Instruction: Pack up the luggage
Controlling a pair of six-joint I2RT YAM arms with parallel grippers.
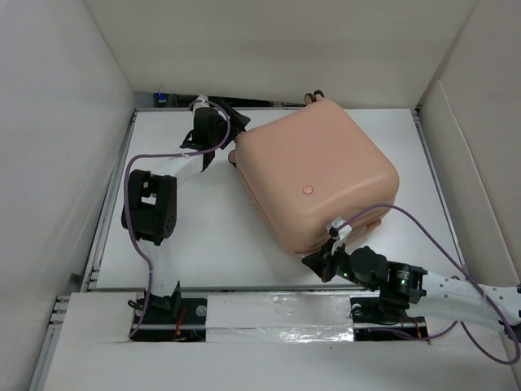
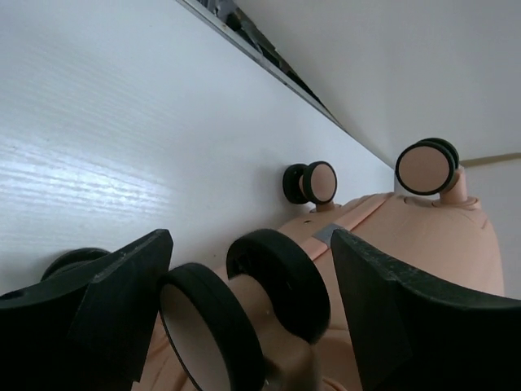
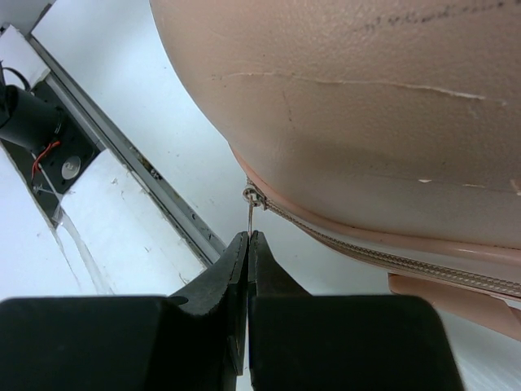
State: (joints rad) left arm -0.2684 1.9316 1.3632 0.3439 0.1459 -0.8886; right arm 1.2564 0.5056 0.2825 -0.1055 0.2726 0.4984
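The luggage (image 1: 313,175) is a peach-pink hard-shell suitcase lying closed and skewed on the white table (image 1: 203,228). My left gripper (image 1: 234,137) is at its far left corner, open. In the left wrist view the left gripper (image 2: 251,244) straddles a double black-and-pink wheel (image 2: 277,281), with a gap showing at the right finger. Two more wheels (image 2: 313,181) (image 2: 426,167) stick out beyond it. My right gripper (image 1: 316,262) is at the near corner. In the right wrist view the right gripper (image 3: 247,236) is shut on the thin metal zipper pull (image 3: 252,213) of the zipper seam (image 3: 391,259).
White walls (image 1: 65,122) box in the table on the left, back and right. A metal rail (image 1: 260,287) and a taped strip (image 1: 277,314) run along the near edge by the arm bases. Purple cables (image 1: 423,220) loop from both arms.
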